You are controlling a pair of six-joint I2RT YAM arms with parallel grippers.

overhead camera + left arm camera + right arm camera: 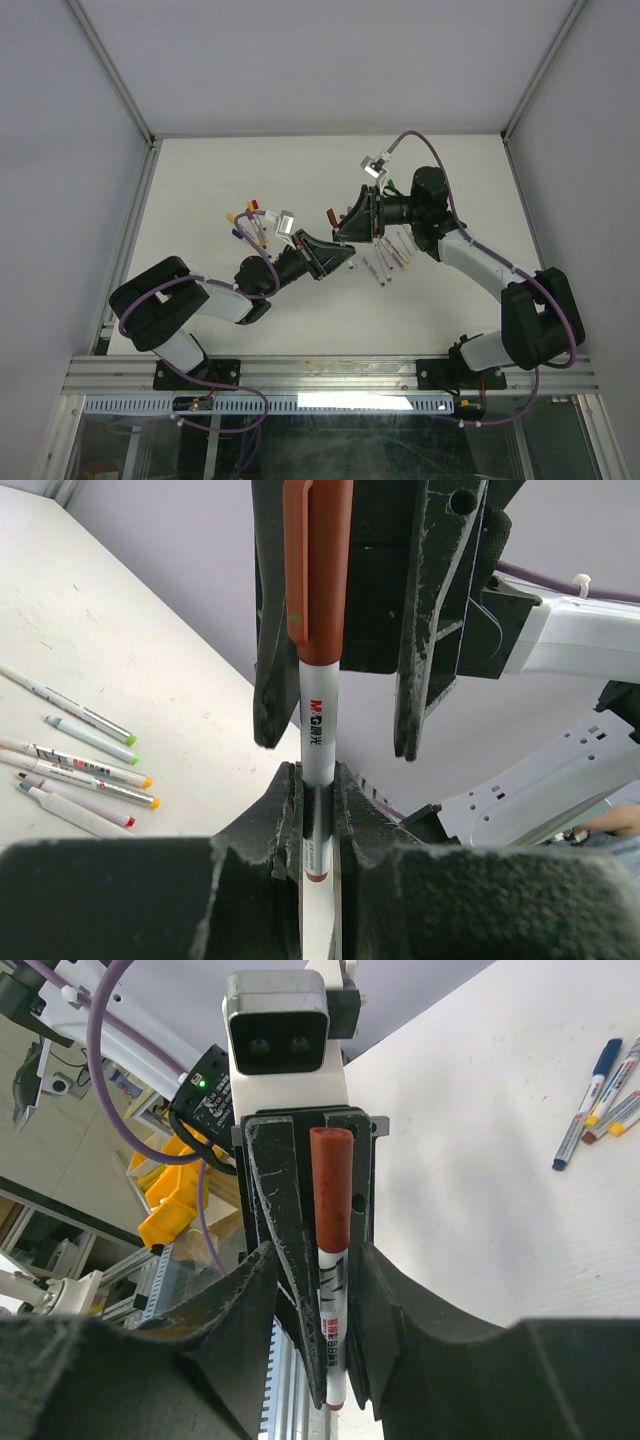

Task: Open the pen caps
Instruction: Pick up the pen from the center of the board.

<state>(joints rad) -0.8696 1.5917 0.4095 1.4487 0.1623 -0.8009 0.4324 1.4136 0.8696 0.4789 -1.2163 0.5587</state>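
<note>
The left gripper [318,780] is clamped on the pen [318,725], and the right gripper [335,745] stands apart around its red cap [318,570].

Above the middle of the tabletop [250,170] you see both pincers meet. The left pincer [350,251] reaches in from the left and clamps the pen [318,730] at its barrel. The right pincer [343,237] stands just behind it, one finger on each side of the pen cap [318,570]. One group of pens [250,224] lies to their left, a second group of pens [386,264] to their right, under the right arm.
</note>
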